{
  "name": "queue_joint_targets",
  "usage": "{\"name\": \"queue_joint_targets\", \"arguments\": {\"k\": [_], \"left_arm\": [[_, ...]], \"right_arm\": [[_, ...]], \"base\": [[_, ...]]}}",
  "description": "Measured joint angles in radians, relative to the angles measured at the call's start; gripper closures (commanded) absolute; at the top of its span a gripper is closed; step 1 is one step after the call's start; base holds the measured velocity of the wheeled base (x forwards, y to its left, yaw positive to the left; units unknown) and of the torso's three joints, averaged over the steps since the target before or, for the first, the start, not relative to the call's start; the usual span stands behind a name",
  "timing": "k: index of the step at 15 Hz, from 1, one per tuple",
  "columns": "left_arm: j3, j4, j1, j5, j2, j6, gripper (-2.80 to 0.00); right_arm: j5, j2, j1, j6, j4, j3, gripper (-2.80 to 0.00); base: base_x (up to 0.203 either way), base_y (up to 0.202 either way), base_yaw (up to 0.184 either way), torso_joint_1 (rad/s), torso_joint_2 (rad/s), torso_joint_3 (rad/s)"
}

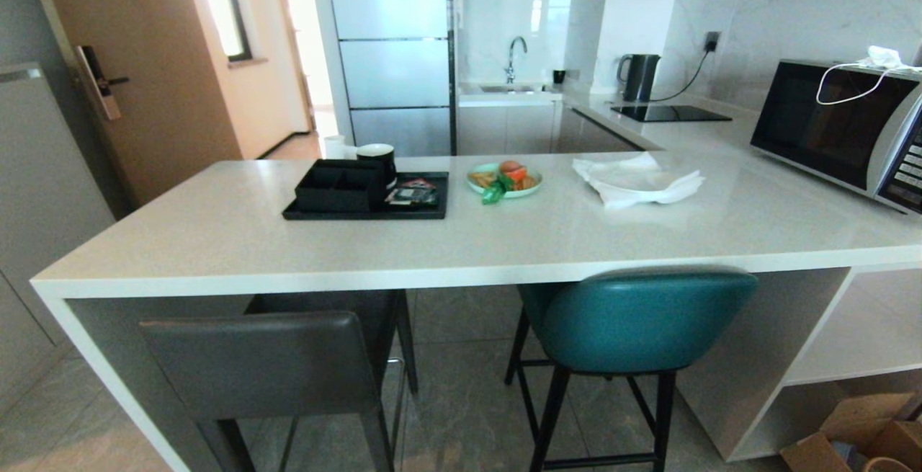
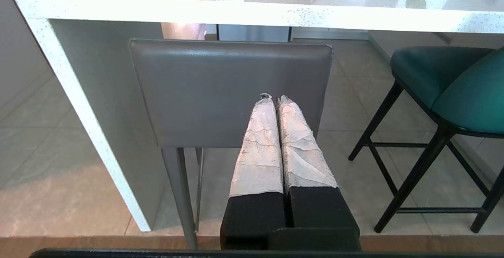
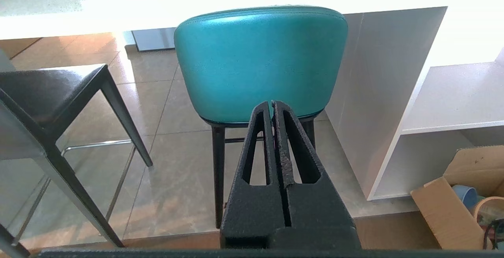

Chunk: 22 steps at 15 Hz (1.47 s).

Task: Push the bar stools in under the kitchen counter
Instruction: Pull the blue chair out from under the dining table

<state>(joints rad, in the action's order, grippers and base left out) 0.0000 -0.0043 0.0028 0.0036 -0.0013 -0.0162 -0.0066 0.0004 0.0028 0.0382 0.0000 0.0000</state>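
grey stool (image 2: 230,92): square back, under surface (image 1: 461,256) edge
teal stool (image 3: 260,61): curved back, black legs, partly under
left tool (image 2: 274,99): pressed together, at grey back
right tool (image 3: 272,104): pressed together, at teal back

A black tray (image 1: 364,210), a plate of food (image 1: 504,180) and white cloths (image 1: 637,180) are borne by the white counter (image 1: 216,241); a microwave (image 1: 839,130) too.

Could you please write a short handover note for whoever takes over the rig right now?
Left gripper: shut, empty, tips at the grey stool's backrest.
Right gripper: shut, empty, tips at the teal stool's backrest.
Both stools stand at the counter edge, seats partly under it, backs still out.
Done: grippers lined up behind each back.
Left: push both stools in.
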Motion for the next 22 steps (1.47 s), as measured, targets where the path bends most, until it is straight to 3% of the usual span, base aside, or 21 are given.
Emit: {"name": "queue_joint_targets", "arguments": {"k": [8,22], "left_arm": [[0.000,-0.005,0.000,-0.002,0.000,0.014,0.00],[0.000,-0.003,-0.003,-0.002,0.000,0.009,0.00]], "right_arm": [[0.001,0.000,0.001,0.001,-0.001,0.000,0.00],[0.000,0.000,0.001,0.002,0.000,0.000,0.00]], "base": [[0.000,0.000,0.000,-0.017,0.04,0.020],[0.000,0.000,0.000,-0.201,0.48,0.272]]}}
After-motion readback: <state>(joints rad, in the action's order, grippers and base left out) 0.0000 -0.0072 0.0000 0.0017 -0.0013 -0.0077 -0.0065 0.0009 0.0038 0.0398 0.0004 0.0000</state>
